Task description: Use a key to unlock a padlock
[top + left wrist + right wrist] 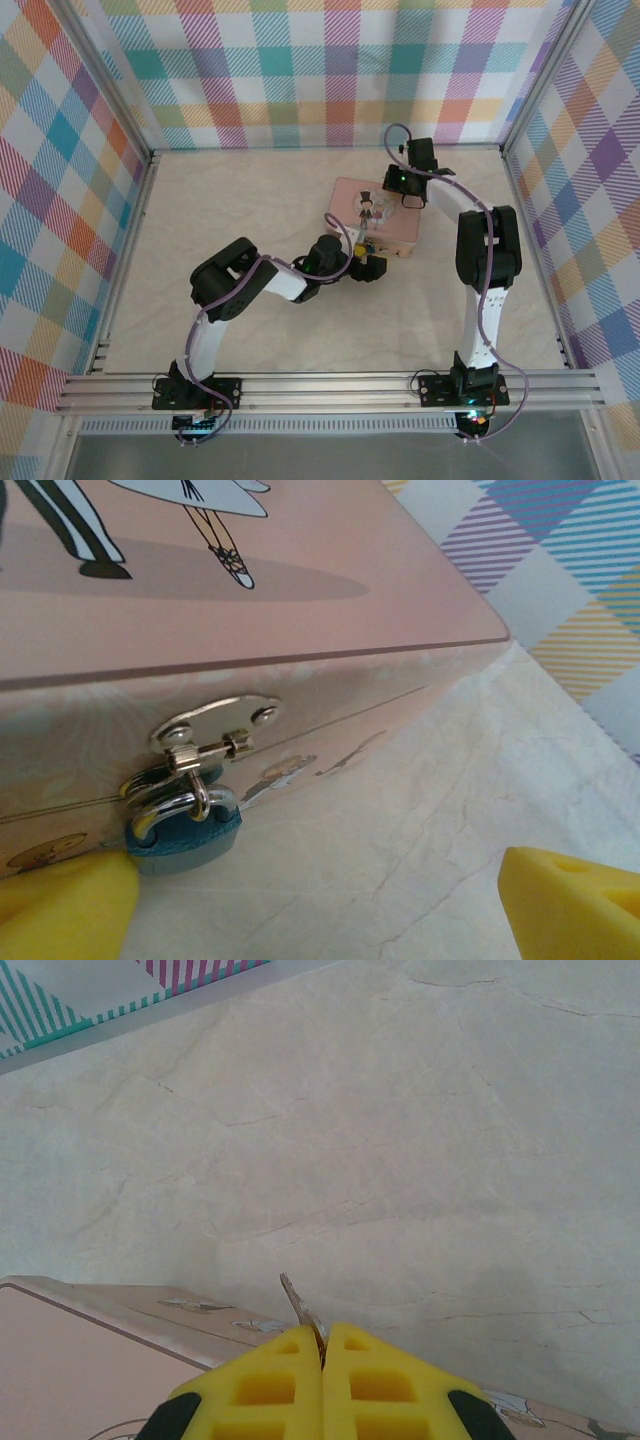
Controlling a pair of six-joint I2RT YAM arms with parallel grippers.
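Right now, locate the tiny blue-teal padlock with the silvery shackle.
In the left wrist view, the padlock hangs low left from the silvery hasp on the pink rectangular tin's side wall, beside the left claw's yellow finger.

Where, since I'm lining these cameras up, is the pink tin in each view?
Top external: pink tin at centre.
Left wrist: pink tin across the top and left.
Right wrist: pink tin along the bottom left.
Shared landmark: the cream marbled table.
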